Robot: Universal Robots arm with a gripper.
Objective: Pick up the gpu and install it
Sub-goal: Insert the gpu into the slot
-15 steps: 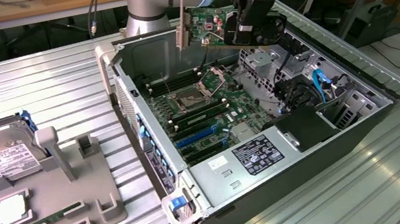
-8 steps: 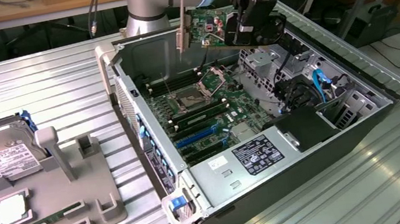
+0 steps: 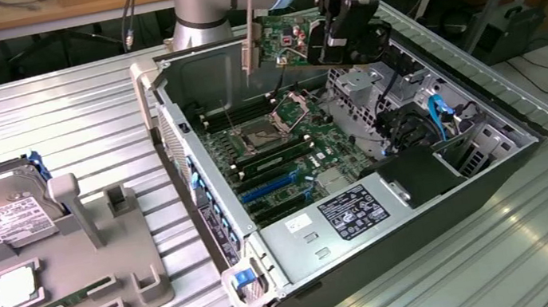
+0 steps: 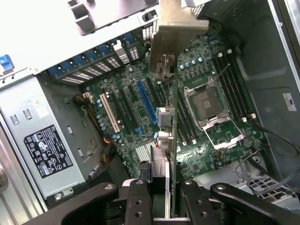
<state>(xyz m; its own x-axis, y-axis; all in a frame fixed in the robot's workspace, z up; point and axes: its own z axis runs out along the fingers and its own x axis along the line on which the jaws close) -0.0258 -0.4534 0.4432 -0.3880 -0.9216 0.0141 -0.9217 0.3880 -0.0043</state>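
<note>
We see our black gripper (image 3: 337,52) pinching the thin green gpu card (image 3: 282,33) on edge above the open metal computer case (image 3: 495,195). The card's length runs toward nine o'clock from the jaws. In the exterior view, the blue motherboard slots (image 3: 268,189) lie toward seven o'clock.

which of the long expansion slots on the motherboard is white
The white slot is the one closest to the power supply, beyond the blue slot from the held gpu; black slots lie between the two.

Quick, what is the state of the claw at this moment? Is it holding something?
Claw: closed on the graphics card, held above the open computer case.
</note>
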